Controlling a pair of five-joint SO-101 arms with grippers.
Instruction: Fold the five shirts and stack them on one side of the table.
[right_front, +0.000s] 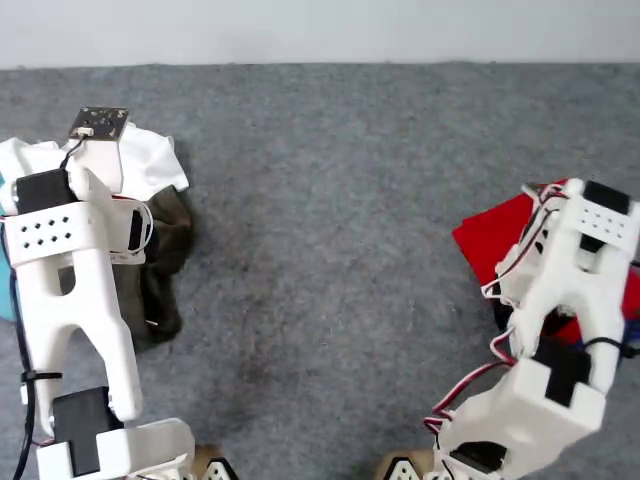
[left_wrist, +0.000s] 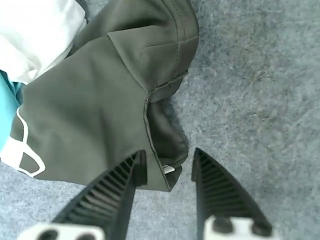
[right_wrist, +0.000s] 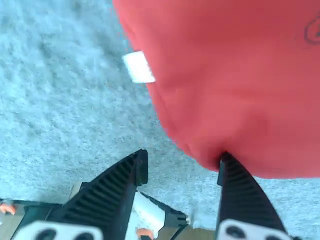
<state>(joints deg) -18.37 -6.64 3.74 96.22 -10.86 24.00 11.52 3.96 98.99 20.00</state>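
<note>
- Crumpled dark olive cloth shirt (right_front: 168, 262) at the high view's left edge; left gripper (left_wrist: 169, 160), ribbed jaws part-open, astride its hem corner, gripping nothing.
- Smooth red cloth shirt (right_front: 492, 238) at the right edge; right gripper (right_wrist: 183, 159) part-open, empty.

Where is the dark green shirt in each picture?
High view: dark olive cloth shirt at the left edge, beside the white cloth shirt, partly under the left arm.
Left wrist view: shirt ahead of the left gripper, beside the white one.
Right wrist view: red cloth shirt here.
Shared landmark: grey felt table cover.
</note>
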